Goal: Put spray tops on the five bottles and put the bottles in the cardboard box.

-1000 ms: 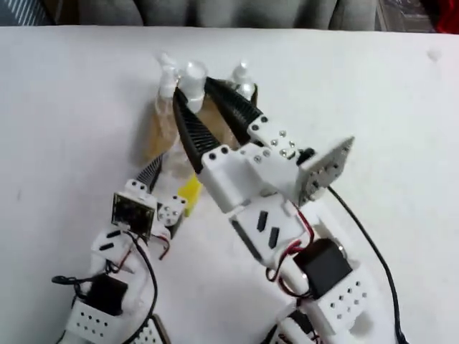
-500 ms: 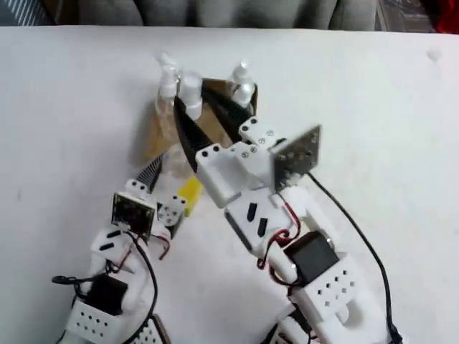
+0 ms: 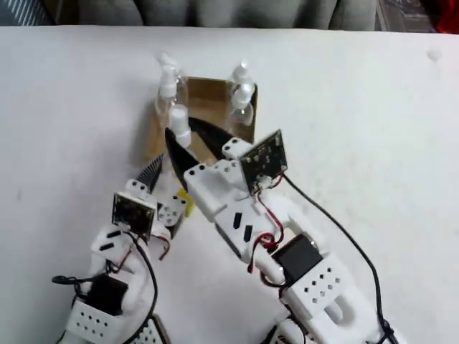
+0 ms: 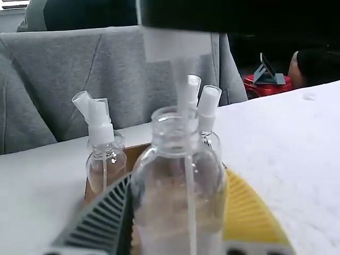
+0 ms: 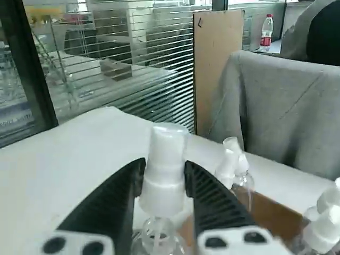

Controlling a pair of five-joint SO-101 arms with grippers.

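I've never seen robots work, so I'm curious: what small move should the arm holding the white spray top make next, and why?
Probably lower the spray top straight down. The right gripper is shut on it, its tube runs inside the open bottle that the left gripper holds, yet the cap sits above the neck, not seated.

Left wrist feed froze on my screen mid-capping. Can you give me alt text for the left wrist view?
An open clear bottle sits clamped in the left pincer, while the right pincer holds a spray top just above its neck, with the tube running down inside. Behind it, capped bottles stand in the cardboard box.
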